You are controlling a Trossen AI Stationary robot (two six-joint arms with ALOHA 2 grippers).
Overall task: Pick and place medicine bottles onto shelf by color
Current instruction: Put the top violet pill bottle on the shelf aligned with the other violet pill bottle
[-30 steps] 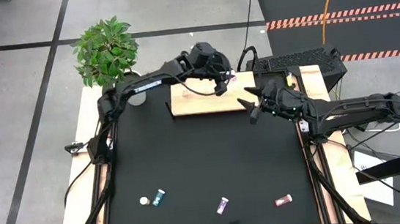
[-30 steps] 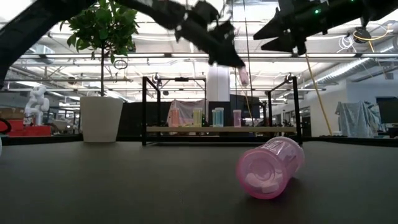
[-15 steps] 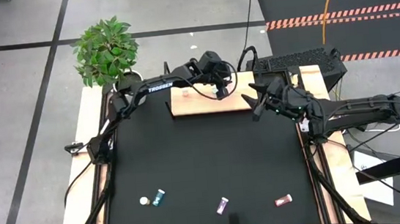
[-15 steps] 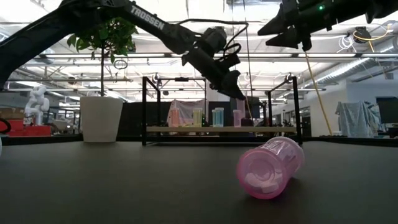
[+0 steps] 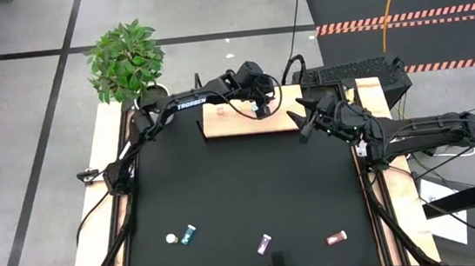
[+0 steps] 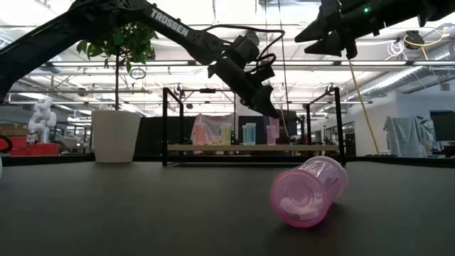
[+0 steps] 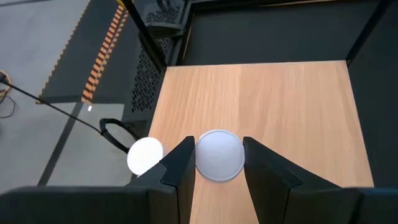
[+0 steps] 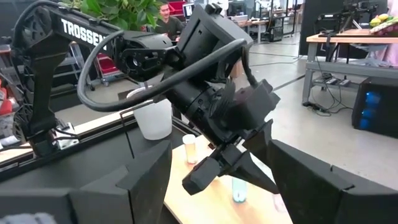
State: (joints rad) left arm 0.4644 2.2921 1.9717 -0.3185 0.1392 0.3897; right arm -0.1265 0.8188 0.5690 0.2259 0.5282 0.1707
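In the high view the left arm reaches from the left edge of the tabletop up and across toward the upper centre of the frame, its forearm stretched almost level and its wrist bent downward so that the left tool hangs over the right half of the shelf, the tan board at the top edge of the tabletop. The left wrist view looks straight down past the two dark fingers, which are clamped on a white-capped bottle held upright just above the wood; a second white cap shows beside them. In the low view, four bottles already stand in a row on the shelf between its black posts. The right arm comes in from the right edge, elbow folded, and its right tool hovers beside the right end of the shelf with its fingers spread apart and nothing between them. Near the bottom edge of the high view three bottles lie loose: a teal one beside a white cap, a purple one and a pink one.
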